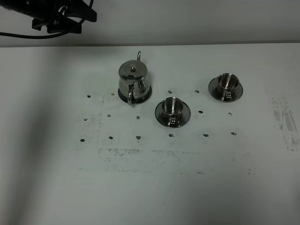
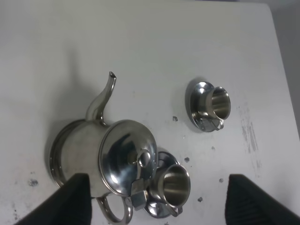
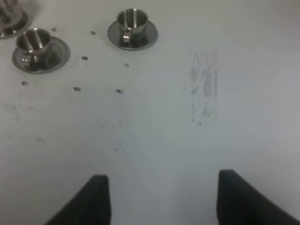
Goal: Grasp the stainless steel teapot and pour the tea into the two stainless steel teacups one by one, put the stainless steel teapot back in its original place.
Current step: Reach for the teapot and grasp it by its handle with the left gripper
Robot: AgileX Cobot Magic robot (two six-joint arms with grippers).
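Note:
The stainless steel teapot (image 1: 133, 82) stands upright with its lid on, on its round steel coaster (image 1: 146, 96), left of centre on the white table. Its spout points to the back and its handle to the front. The two steel teacups stand on saucers, one (image 1: 173, 109) just right of the pot and one (image 1: 226, 84) further right. No tea shows. My left gripper (image 2: 157, 187) is open, high above the teapot (image 2: 105, 157) and apart from it. My right gripper (image 3: 161, 183) is open and empty over bare table, with both cups (image 3: 33, 43) (image 3: 131, 21) far ahead.
The left arm (image 1: 63, 16) hangs dark at the back left corner of the high view. The white table (image 1: 154, 183) carries small dark marks and scuffs around the cups. The right arm is outside the high view.

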